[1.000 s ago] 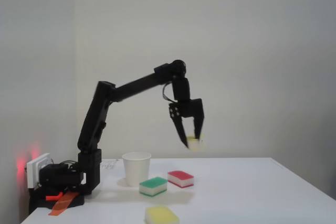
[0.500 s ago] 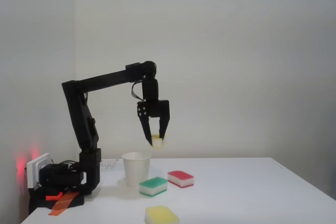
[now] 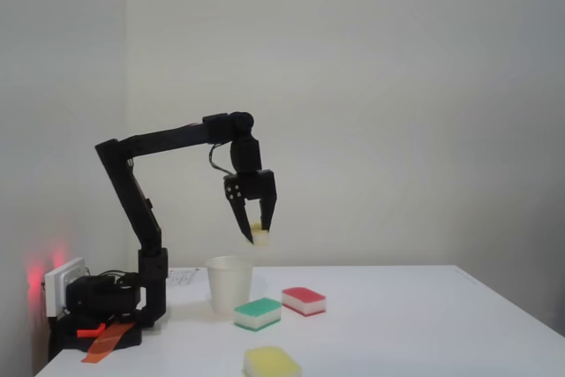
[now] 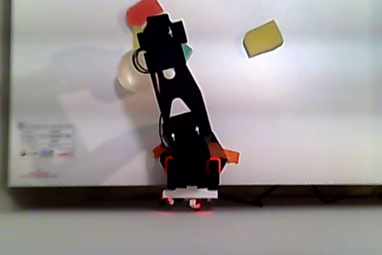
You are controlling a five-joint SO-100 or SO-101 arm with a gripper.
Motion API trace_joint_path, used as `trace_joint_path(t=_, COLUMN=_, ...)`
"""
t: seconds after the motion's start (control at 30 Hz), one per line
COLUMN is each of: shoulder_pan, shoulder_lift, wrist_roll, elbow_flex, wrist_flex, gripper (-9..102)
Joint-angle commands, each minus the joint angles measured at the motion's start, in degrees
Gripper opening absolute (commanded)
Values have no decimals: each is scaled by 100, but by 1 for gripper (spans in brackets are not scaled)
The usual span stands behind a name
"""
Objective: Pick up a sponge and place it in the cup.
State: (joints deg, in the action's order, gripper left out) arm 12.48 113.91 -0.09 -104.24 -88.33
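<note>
Sponge (image 3: 259, 235) pinched between the gripper (image 3: 256, 234) fingertips, held in the air above the table (image 3: 424, 315), only its lower end showing below the tips. Fixed view puts it above and slightly right of the cup (image 3: 229, 284), clear of the rim; cup stands near the table's left edge in that view, close by the arm's base. Other view from above: arm covers all but the sponge's left edge, cup (image 4: 129, 73) peeks out left of the wrist. Risks, as judged: grip looks shallow, at the tips only, so the sponge could slip or twist on the way down. Release from this offset would likely hit the rim or drop outside, toward the green sponge (image 3: 258, 312) and red sponge (image 3: 304, 300) just right of the cup. Cup looks light; a fingertip or the sponge catching the rim could tip or shove it. Spare yellow sponge (image 3: 272, 362) near the front edge, well apart, no concern.
</note>
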Motion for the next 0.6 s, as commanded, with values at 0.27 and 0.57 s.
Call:
trace_joint_path(t=0.27, shoulder_pan=79, shoulder_lift=1389, wrist_roll=-378, elbow_flex=-1318, wrist_flex=193, gripper=0)
trace_joint_path(t=0.57, shoulder_pan=229, shoulder_lift=1327, wrist_roll=-466, elbow_flex=-1512, wrist_flex=396, gripper=0)
